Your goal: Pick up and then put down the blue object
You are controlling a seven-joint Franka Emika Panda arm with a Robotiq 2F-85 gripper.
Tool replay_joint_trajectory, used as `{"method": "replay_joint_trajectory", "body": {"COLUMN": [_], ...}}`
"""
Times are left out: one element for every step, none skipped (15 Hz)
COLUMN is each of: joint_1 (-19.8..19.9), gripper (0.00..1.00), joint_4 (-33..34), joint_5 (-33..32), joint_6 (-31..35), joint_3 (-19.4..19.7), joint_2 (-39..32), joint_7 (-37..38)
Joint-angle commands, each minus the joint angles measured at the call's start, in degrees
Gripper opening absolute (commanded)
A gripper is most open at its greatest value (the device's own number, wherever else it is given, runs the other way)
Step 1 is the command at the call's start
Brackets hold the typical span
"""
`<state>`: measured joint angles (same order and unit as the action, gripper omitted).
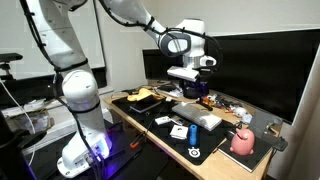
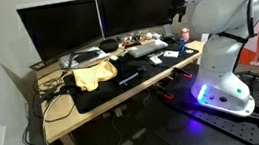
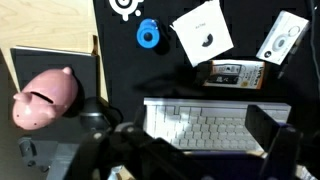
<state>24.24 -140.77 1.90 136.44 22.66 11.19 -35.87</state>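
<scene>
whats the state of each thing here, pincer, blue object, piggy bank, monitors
pincer: open, empty, above the keyboard
blue object: standing on the black mat, not held
pink piggy bank: resting on a grey pad, not held
monitors: screens dark

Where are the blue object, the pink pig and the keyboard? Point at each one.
blue object [image 3: 143,34]: wrist view, on its blue rim.
pink pig [image 3: 45,95]: wrist view, middle of its body.
keyboard [image 3: 200,128]: wrist view, on its middle keys.
</scene>
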Motion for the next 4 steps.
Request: {"method": "replay_joint_trajectory", "body": {"joint_1": [-2.05,-2.67,-3.03,-3.16], "gripper": [1.00,1.00,1.00,1.00], "joint_4": [0.05,0.05,0.05,0.03], "joint_5": [-0.54,-0.57,-0.60,-0.62], "joint_6": [-0.81,-1.28,-1.65,-1.84], "joint_3": [1.33,1.28,1.26,1.26], "joint_2": [1.45,2.59,3.36,3.74], "joint_7": [0.43,0.44,0.45,0.45]}}
